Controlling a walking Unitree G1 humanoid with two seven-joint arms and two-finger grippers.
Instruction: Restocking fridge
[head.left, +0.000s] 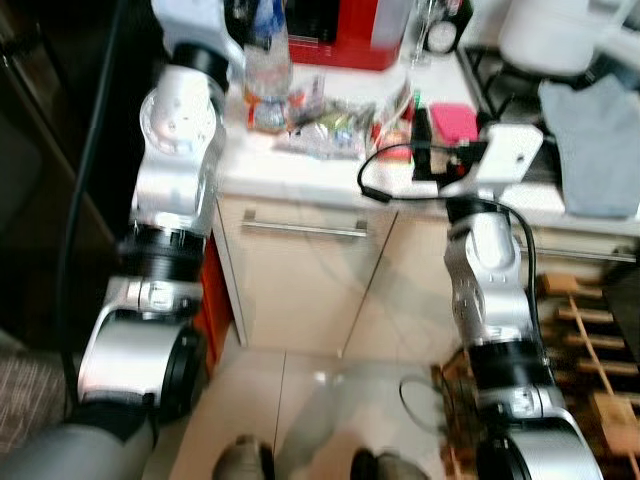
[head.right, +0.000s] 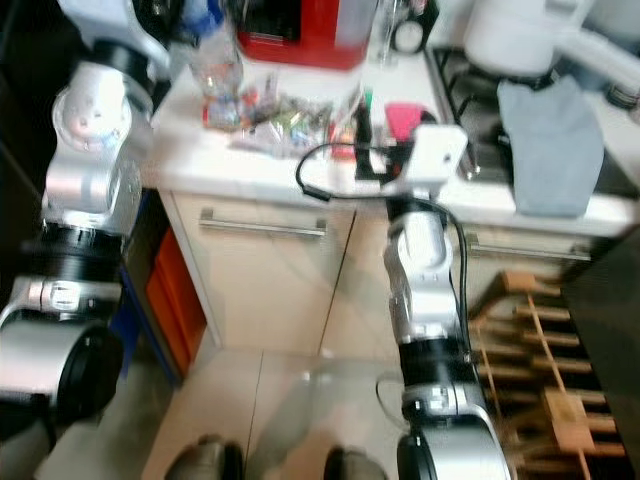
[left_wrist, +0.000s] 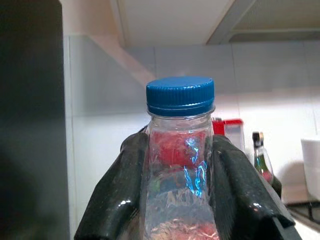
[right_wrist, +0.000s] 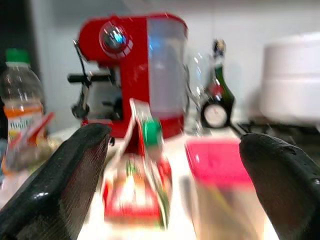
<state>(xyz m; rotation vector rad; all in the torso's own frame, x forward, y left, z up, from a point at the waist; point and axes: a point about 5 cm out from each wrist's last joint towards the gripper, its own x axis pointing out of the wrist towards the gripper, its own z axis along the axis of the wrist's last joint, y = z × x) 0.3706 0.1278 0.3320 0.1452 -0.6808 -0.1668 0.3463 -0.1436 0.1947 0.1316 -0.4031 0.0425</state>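
Left eye view: white counter (head.left: 300, 180) across the top, front edge running above a drawer handle (head.left: 305, 229); bare tiled floor (head.left: 300, 400) below, between the two arms. Red coffee machine (head.left: 345, 35) at the back, a litter of packets (head.left: 325, 125) mid-counter, pink box (head.left: 455, 120) near the front edge. Left gripper (left_wrist: 180, 200) raised at the counter's left end, fingers clamped on a clear blue-capped bottle (left_wrist: 180, 165). Right gripper (right_wrist: 175, 170) over the front edge, fingers spread wide, holding nothing, small red carton (right_wrist: 140, 185) between them.

left gripper (left_wrist: 180, 200) clamped; right gripper (right_wrist: 175, 185) agape
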